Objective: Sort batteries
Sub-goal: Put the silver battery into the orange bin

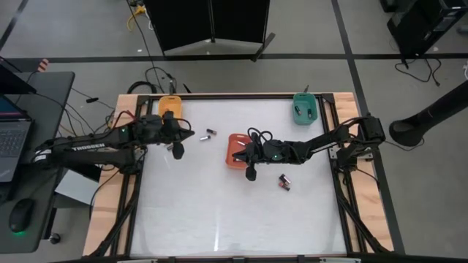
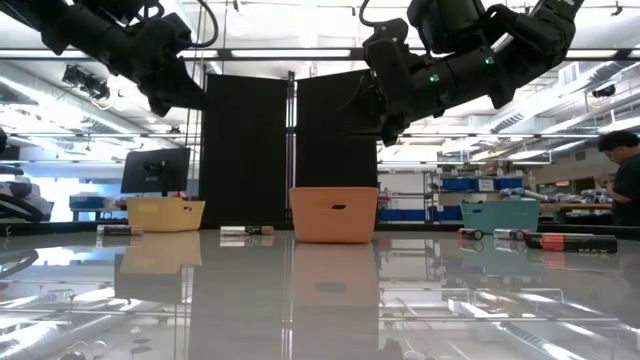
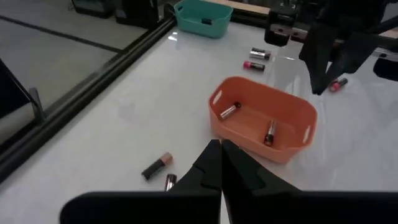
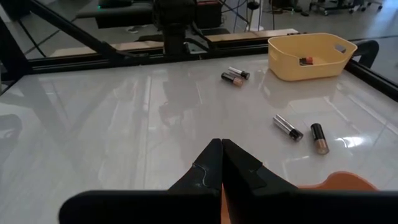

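My left gripper (image 3: 221, 163) was clenched on nothing, fingertips meeting, hanging above the table near the yellow tray (image 1: 170, 104) at the table's 11 o'clock. My right gripper (image 4: 221, 163) was likewise clenched and empty, raised over the table beside the orange tray (image 1: 235, 150) at centre.

Step in hand, as I judged it: between picks, both claws free. Next move calls for opening one claw, descending square over a single loose cell and closing across its width.

Batteries: two lay in the orange tray (image 3: 269, 132), one showed in the yellow tray (image 4: 305, 60), some in the teal tray (image 1: 303, 108) at 1 o'clock. Loose ones: a pair (image 1: 210, 134) between yellow and orange trays, another pair (image 4: 301, 134) nearer my left gripper, three at 4 o'clock of the orange tray.

Obstacles: paired cells lay close together, so a grab might nudge the neighbour; my right arm was near the orange tray
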Action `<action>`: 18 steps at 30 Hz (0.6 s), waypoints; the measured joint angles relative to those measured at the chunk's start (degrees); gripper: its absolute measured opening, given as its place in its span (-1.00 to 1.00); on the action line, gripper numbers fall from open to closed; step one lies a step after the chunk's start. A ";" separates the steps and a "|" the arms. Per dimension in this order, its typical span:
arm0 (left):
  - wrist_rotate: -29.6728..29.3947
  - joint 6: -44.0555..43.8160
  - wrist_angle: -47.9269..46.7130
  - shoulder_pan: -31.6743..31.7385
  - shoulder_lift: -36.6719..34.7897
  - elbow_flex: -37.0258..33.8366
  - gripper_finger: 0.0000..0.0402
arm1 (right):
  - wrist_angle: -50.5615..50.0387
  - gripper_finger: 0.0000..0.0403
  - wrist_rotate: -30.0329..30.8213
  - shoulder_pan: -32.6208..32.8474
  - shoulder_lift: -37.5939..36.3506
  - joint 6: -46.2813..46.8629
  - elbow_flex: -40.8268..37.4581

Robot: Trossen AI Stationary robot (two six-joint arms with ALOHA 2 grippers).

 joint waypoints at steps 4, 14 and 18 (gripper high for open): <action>1.08 -0.23 -0.76 0.00 0.00 0.00 -0.97 | 0.10 -0.94 0.03 0.00 0.00 -0.44 0.00; 2.38 -1.07 -3.55 0.00 1.38 0.00 -0.97 | 0.04 -0.94 0.03 0.00 0.00 -0.46 0.00; 2.38 -1.95 -6.57 0.00 1.86 0.00 -0.97 | -0.27 -0.94 -0.04 0.00 0.00 -0.46 0.00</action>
